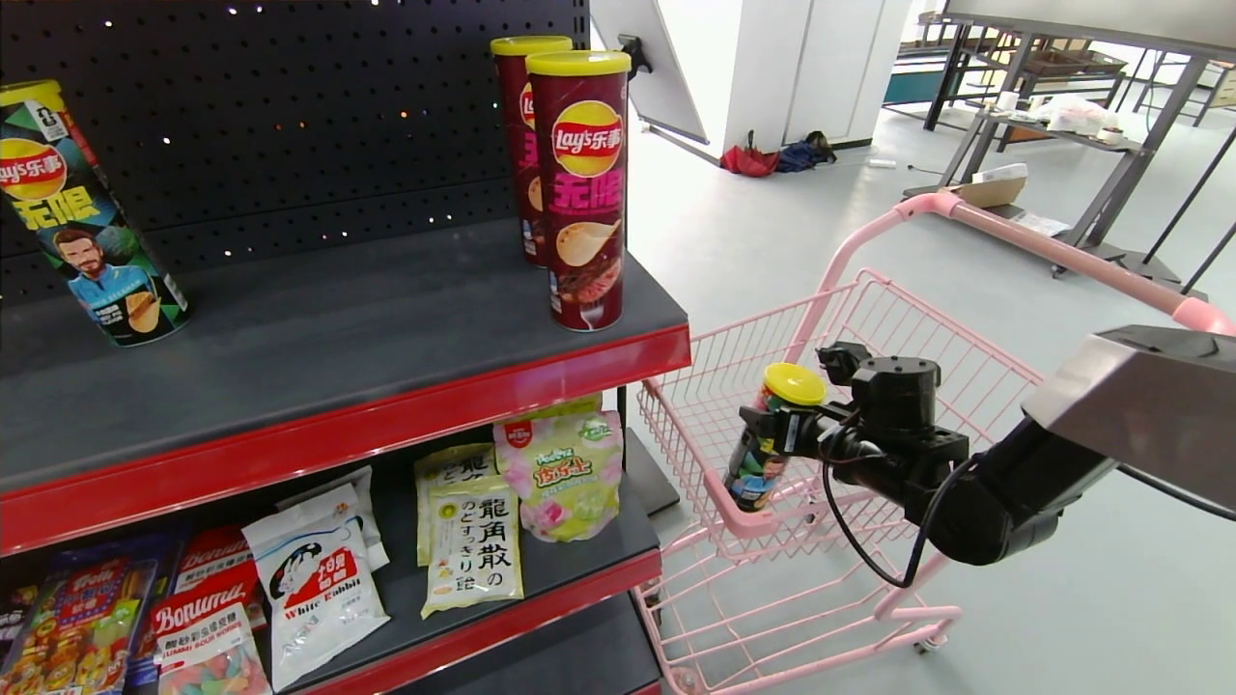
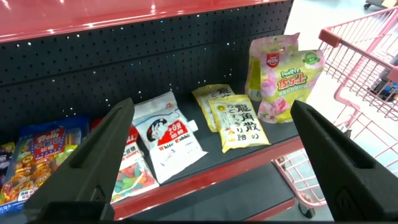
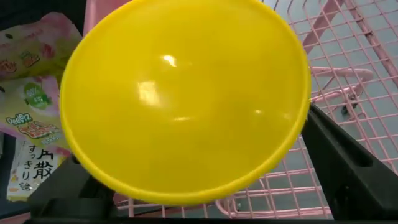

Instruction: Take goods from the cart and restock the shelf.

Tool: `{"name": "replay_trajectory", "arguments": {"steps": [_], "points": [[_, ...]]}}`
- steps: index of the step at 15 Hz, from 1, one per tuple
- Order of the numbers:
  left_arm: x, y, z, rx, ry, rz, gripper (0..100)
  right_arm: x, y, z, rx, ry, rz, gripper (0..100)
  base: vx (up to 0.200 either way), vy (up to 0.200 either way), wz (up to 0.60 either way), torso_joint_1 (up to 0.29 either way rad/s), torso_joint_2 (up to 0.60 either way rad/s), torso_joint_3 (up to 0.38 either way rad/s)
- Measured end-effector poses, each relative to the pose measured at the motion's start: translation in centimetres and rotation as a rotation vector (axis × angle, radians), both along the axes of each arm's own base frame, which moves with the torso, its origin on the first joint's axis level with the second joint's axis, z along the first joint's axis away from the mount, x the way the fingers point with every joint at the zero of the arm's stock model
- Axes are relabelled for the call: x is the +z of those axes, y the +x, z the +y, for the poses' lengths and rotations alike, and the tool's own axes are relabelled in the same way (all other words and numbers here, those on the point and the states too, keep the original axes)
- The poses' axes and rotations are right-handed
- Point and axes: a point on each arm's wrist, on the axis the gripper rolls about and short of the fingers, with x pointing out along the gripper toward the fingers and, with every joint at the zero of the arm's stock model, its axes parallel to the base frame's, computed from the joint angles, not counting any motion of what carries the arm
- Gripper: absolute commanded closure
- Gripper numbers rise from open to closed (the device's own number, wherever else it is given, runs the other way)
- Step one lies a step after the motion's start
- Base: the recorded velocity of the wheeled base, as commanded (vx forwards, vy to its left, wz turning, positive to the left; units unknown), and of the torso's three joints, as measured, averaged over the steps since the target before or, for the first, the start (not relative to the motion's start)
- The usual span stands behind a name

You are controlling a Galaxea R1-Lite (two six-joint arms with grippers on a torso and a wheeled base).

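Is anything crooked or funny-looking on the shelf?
The dark green chip can at the left end of the top shelf appears to lean sideways, while the two red cans stand straight. Nothing looks spilled or broken.

Bright, even daylight on pale grey floor [image 1: 772, 241]; lower tier beneath dark red-edged metal shelf [image 1: 338, 328] shadowed. Soft glare spots on glossy yellow plastic lid [image 3: 186, 106] of dark printed chip canister [image 1: 756, 475]. Head view edges bow straight lines.

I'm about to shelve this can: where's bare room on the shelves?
The top shelf is bare between the green can at its left and the two maroon cans at its right. The lower shelf is crowded with snack bags.
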Motion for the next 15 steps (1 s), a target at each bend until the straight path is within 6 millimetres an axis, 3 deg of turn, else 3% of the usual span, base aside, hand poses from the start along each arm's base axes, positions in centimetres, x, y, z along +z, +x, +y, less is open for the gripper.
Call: {"name": "replay_trajectory", "arguments": {"steps": [2, 3, 12, 15], "points": [[0.0, 0.0, 0.0, 0.0, 0.0, 0.0, 0, -0.1, 0.3, 0.1, 0.001, 0.002, -0.004, 0, 0.0, 0.0, 0.0, 0.0, 0.0, 0.0], [0.0, 0.0, 0.0, 0.0, 0.0, 0.0, 0, -0.2, 0.4, 0.1, -0.001, 0.002, -0.002, 100, 0.0, 0.0, 0.0, 0.0, 0.0, 0.0], [0.0, 0.0, 0.0, 0.0, 0.001, 0.0, 0, -0.4, 0.5, 0.2, -0.008, -0.04, -0.032, 100, 0.0, 0.0, 0.0, 0.0, 0.0, 0.0], [0.0, 0.0, 0.0, -0.001, 0.0, 0.0, 0, 3.8, 1.0, 0.1, 0.007, -0.107, -0.094, 100, 0.0, 0.0, 0.0, 0.0, 0.0, 0.0]]}}
